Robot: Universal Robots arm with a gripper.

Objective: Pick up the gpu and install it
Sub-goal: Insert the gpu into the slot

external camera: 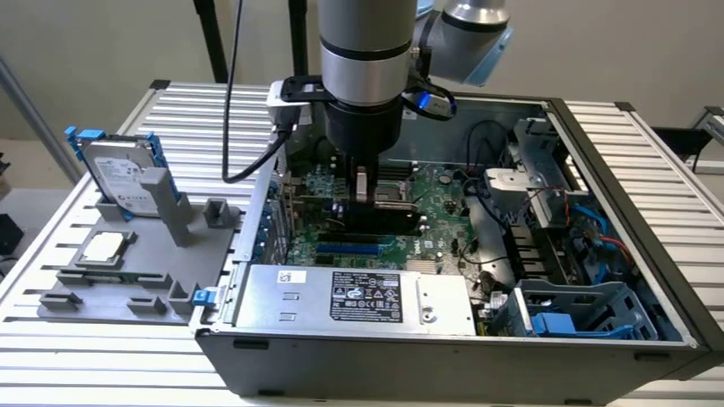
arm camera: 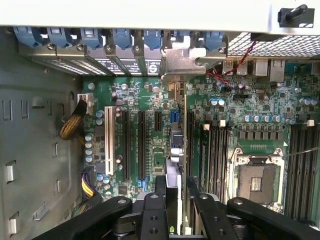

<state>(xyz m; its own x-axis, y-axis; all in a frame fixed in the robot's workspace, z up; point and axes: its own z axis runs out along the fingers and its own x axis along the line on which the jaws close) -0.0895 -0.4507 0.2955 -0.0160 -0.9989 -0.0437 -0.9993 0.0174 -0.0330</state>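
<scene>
Arm reaches down into open PC case (external camera: 633, 280), wrist vertical over the motherboard (external camera: 436, 191).

Gripper (external camera: 362, 197): fingers pressed in on the gpu (external camera: 374, 216), pinching its top edge. Wrist view agrees: both fingers (arm camera: 159, 187) clamp either side of a thin card seen edge-on, gripper (arm camera: 173, 192) centred on it.

Gpu position: upright, on edge, black face toward the exterior cam, low inside the case above the expansion slot area. In the wrist view the card (arm camera: 176, 150) runs in a line toward the rear wall, and its silver bracket (arm camera: 182, 62) sits up among the blue slot clips (arm camera: 122, 37) at the back of the chassis. Card lies between the black slots (arm camera: 141, 150) and the memory slots (arm camera: 215, 150).

Progress, my read: pick-up done; card is off the grey parts tray (external camera: 114, 288) outside the case, where the hard drive (external camera: 125, 182) w/ blue rails and a cpu (external camera: 102, 248) remain. Card is aligned w/ a slot and looks at or near the board. Can't tell if the edge connector is fully seated; the contact line is hidden behind card and fingers. Bracket looks lined up w/ rear opening, locked or not: can't tell.

Left, as judged: confirm seating, release grip.

PSU (external camera: 351, 297) sits along the near side of the case, apart from the card.
</scene>
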